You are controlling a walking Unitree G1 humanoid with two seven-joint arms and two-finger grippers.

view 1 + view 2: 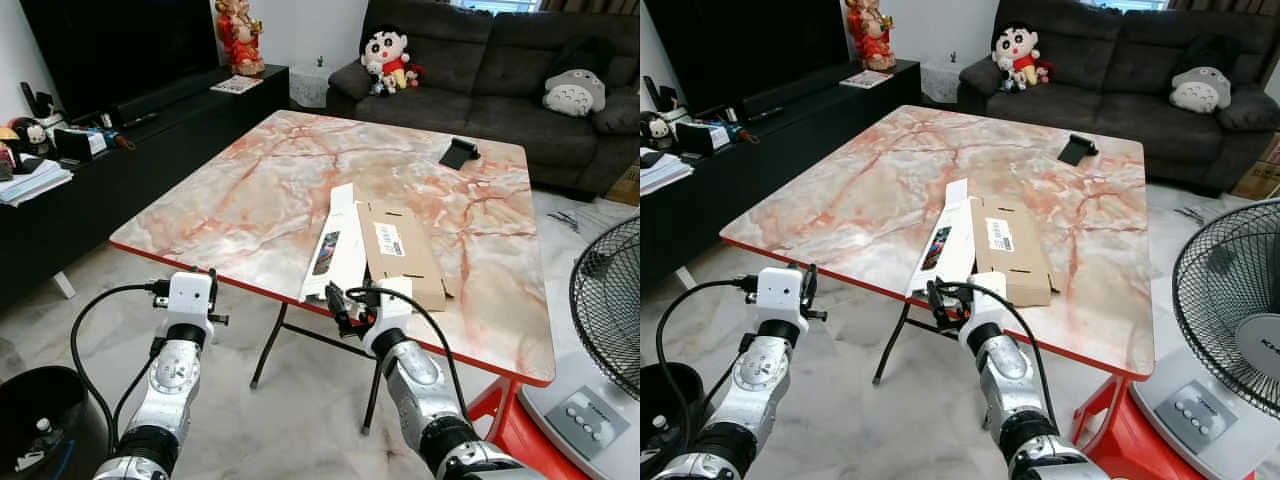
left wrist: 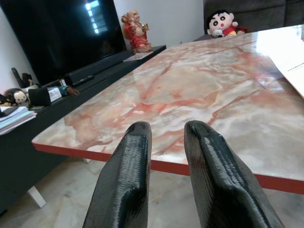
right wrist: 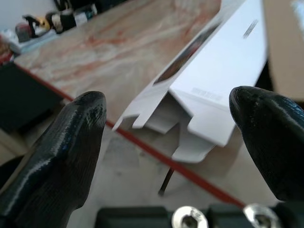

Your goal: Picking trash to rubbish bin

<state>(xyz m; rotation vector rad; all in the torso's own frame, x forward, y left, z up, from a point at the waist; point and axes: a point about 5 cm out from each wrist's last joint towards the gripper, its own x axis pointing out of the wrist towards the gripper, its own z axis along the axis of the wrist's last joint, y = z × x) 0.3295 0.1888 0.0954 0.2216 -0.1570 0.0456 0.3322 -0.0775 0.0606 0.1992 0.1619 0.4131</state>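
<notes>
From the head views, the white box [image 1: 336,243] lies flat on the table [image 1: 250,190], its end sticking out over the near edge. A brown box [image 1: 402,252] lies touching it. The right gripper [image 1: 345,305] waits just above that near edge, close to the white box. The left gripper [image 1: 192,292] hangs off the near left corner. A black bin [image 1: 40,420] sits on the floor, with some small trash inside.

In the left wrist view, the left gripper's fingers [image 2: 124,180] are a little apart, holding nothing.

In the right wrist view, the right gripper's fingers [image 3: 71,137] are wide open around the white box's end. The box could slip off the edge if bumped.
</notes>
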